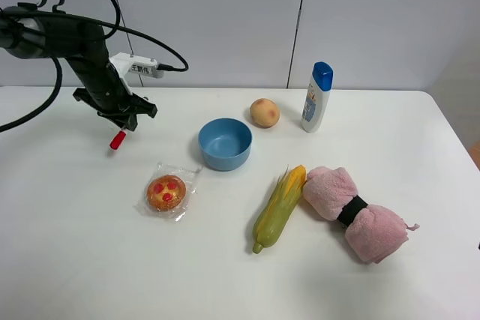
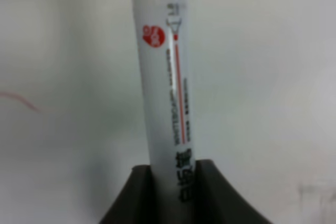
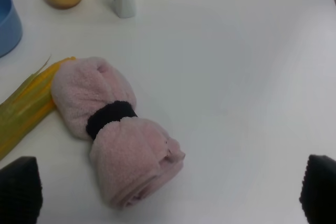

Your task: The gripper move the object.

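Observation:
My left gripper (image 1: 124,119) is at the far left of the table, left of the blue bowl (image 1: 224,143). It is shut on the marker pen, whose red cap (image 1: 118,140) points down and forward, just above the table. In the left wrist view the white printed barrel (image 2: 163,77) runs out from between the dark fingers (image 2: 210,192), with the left gripper (image 2: 176,177) closed on it. My right gripper (image 3: 168,195) is open and empty; its dark fingertips (image 3: 21,190) stand wide apart over a pink towel roll (image 3: 115,140). It does not show in the exterior view.
A peach (image 1: 265,112) and a white bottle with a blue cap (image 1: 317,97) stand behind the bowl. A wrapped pastry (image 1: 166,192) lies in front of the gripper. A corn cob (image 1: 279,207) touches the pink towel roll (image 1: 356,213) at the right.

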